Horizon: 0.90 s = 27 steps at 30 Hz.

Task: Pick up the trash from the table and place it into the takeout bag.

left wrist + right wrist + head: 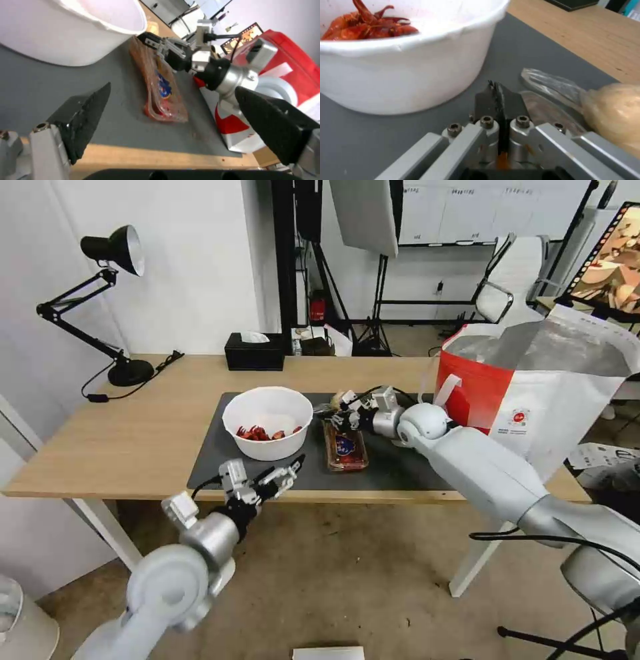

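On the dark grey mat of the table stands a white bowl holding red food scraps. Beside it lies a clear plastic tray with red bits. My right gripper is shut, low over the mat between the bowl and the tray's far end, and its fingers show nothing between them. A beige lump with clear plastic lies right beside it. My left gripper is open at the mat's front edge, facing the tray. The takeout bag stands open at the right.
A black tissue box sits at the table's back edge and a black desk lamp at the back left. The bag leans past the table's right end. Bare wood lies left of the mat. Stands and a chair are behind.
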Available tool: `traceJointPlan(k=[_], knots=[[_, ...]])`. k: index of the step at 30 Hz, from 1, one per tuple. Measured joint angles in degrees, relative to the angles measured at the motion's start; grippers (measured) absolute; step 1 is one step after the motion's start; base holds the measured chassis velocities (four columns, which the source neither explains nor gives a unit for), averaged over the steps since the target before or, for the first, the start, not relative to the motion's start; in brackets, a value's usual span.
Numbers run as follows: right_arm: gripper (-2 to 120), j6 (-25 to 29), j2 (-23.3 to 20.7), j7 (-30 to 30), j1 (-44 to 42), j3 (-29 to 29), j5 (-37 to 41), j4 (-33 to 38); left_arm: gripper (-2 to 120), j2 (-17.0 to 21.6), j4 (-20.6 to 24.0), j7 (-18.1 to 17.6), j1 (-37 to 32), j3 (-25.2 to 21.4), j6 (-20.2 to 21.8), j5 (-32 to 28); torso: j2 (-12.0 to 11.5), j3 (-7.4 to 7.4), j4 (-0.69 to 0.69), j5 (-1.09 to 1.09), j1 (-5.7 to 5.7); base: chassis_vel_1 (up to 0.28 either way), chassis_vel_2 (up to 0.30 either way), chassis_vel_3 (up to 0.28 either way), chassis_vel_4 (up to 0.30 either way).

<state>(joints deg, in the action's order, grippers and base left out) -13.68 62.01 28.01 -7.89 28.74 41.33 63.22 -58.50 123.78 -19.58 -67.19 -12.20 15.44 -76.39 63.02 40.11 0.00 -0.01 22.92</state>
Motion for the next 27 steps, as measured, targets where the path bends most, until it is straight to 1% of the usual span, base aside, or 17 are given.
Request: traceJointPlan(k=[2,5,6,7,10,14,19,21,24,27], knots=[[0,0.0,-0.4,-0.1,0.2,0.2,0.0,0.2,100,-0.8,-2.3,0.0,2.5,1.7,0.0,-0.3,0.0,0.0,-0.02,0.01,0.0,0.0,0.0,0.0,0.0],[0,0.0,-0.5,-0.1,0.3,0.2,0.0,0.3,100,-1.1,-2.9,0.0,3.1,2.1,-0.1,-0.4,0.0,0.0,-0.03,0.01,0.0,0.0,0.0,0.0,0.0],[0,0.0,-1.0,-0.2,0.3,0.2,0.0,0.6,100,-2.0,-5.0,-0.1,5.4,3.7,-0.1,-0.6,0.0,0.0,-0.01,0.01,0.0,0.0,0.0,0.0,0.0],[0,0.0,-1.0,-0.2,0.3,0.2,0.0,0.6,100,-2.0,-5.0,-0.1,5.4,3.7,-0.1,-0.6,0.0,0.0,-0.01,0.01,0.0,0.0,0.0,0.0,0.0],[0,0.0,-1.6,-0.3,0.2,0.3,0.1,1.1,100,-3.2,-7.4,-0.1,7.8,5.7,-0.2,-0.5,0.0,0.0,-0.01,0.01,0.0,0.0,0.0,0.0,0.0],[0,0.9,-1.8,-1.1,-0.2,-0.2,1.7,1.5,100,-4.0,-9.1,-0.1,9.5,7.0,-0.3,-0.3,0.0,0.0,-0.01,0.02,0.0,0.0,0.0,0.0,0.0],[0,1.5,-1.9,-2.0,-0.6,-1.1,2.8,2.1,100,-4.5,-9.9,-0.1,10.4,7.8,-0.4,-0.2,0.0,-0.01,0.01,0.02,-0.01,0.0,0.0,0.0,0.0],[0,1.6,-2.6,-2.3,-1.1,-1.4,2.8,2.7,100,-5.1,-11.0,-0.1,11.2,8.3,-0.4,-0.1,0.0,0.0,0.0,0.01,0.0,0.0,0.0,0.0,0.0],[0,1.6,-3.1,-2.4,-1.4,-1.5,2.8,3.0,100,-5.4,-11.4,-0.1,11.6,8.6,-0.5,0.0,0.0,0.0,-0.01,0.01,-0.01,0.0,0.0,0.0,0.0],[0,1.6,-4.6,-2.4,-2.6,-1.8,2.5,3.8,100,-6.0,-12.4,0.0,12.7,9.3,-0.5,0.2,0.0,-0.01,-0.01,0.02,0.0,0.0,0.0,0.0,0.0]])
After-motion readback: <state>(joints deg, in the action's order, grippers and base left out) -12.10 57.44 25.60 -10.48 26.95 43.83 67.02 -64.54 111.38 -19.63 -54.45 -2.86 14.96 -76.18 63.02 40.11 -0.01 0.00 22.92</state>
